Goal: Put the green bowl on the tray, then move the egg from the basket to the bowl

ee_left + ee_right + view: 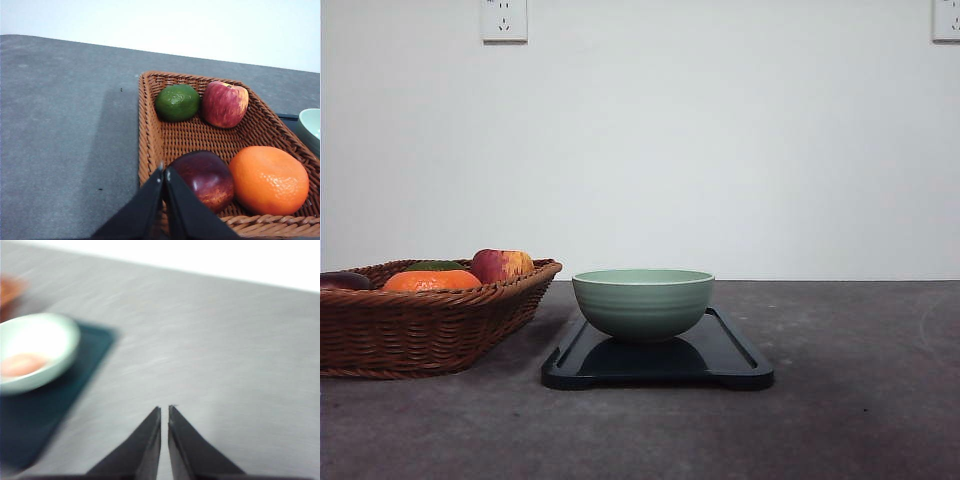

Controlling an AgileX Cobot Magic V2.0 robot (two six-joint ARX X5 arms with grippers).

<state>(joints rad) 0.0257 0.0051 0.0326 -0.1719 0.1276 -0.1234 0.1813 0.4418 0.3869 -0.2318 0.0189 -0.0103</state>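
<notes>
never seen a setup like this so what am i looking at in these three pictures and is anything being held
It is a two-armed table robot. One camera looks forward over the grey table; the other two sit on the wrists, looking past the black fingers. The front view shows a green bowl standing on a dark tray, beside a wicker basket of fruit. The left gripper hangs over the basket's near rim; the right gripper is over bare table. Both look shut and empty. The blurred right wrist view shows something pale orange in the bowl, perhaps the egg.

lab bench — bare wall (720, 150), grey table (860, 400).
</notes>
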